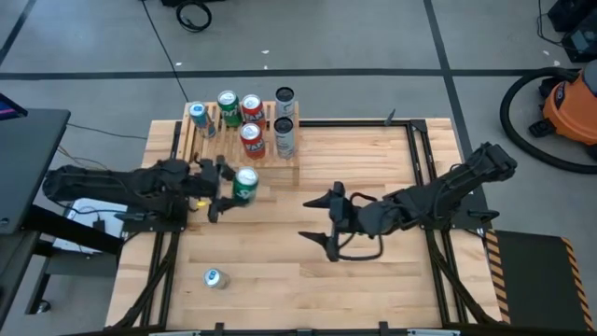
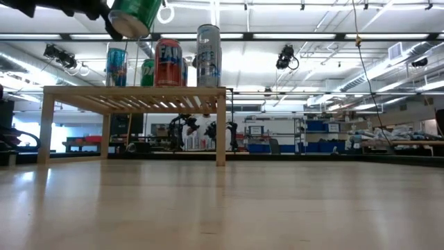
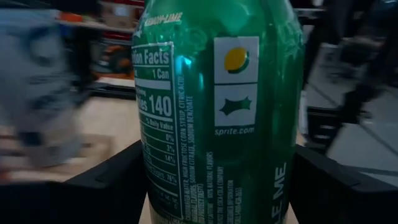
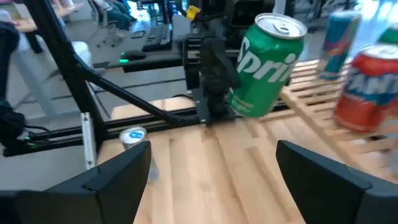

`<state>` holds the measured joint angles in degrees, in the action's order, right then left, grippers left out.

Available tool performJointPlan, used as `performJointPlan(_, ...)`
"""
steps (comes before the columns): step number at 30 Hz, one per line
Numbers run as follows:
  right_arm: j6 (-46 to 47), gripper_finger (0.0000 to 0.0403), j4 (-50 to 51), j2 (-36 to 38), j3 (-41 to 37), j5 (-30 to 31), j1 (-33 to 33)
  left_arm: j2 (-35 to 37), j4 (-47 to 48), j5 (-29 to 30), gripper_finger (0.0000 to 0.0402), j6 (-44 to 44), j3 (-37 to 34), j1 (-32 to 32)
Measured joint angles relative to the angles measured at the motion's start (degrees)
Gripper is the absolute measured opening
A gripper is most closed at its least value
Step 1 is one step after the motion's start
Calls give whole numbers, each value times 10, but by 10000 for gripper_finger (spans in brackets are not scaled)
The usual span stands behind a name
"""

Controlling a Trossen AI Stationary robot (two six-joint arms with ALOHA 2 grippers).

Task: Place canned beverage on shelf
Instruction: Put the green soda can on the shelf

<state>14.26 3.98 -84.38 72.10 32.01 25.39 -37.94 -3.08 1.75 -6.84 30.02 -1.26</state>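
A green Sprite can (image 1: 245, 184) hangs in the air just in front of the light-wood slatted shelf (image 1: 210, 140), with my left gripper (image 1: 229, 189) shut on it. In the low view the can (image 2: 135, 17) is above the level of the shelf top (image 2: 132, 92). Several cans stand upright on the shelf slats: a blue one (image 1: 198, 114), a green one (image 1: 228, 103), two red ones (image 1: 251, 140) and two tall pale ones (image 1: 284, 137). My right gripper (image 1: 319, 220) stands open over the table's middle, empty, to the right of the held can. My left gripper pinches the green can's round side wall (image 3: 155, 186) between its two fingers (image 3: 106, 190), one on each side of the body. The fingers come in about level from the table's left. The can is lifted clear of table and shelf and tilts a little (image 4: 267, 65).
A small blue-and-silver can (image 1: 215, 277) stands upright on the table near its front left. The table's black frame rails (image 1: 420, 159) run along its sides. Bare wood lies between the shelf and the near edge.
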Motion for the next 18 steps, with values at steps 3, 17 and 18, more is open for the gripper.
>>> performJointPlan(3,-14,354,11,11,0,31,14,30,20,25,307,17,0,15)
performJointPlan(17,-35,355,50,12,-1,50,44,77,114,199,307,38,0,57)
performJointPlan(18,-35,355,53,12,-1,50,45,77,120,214,307,37,0,60)
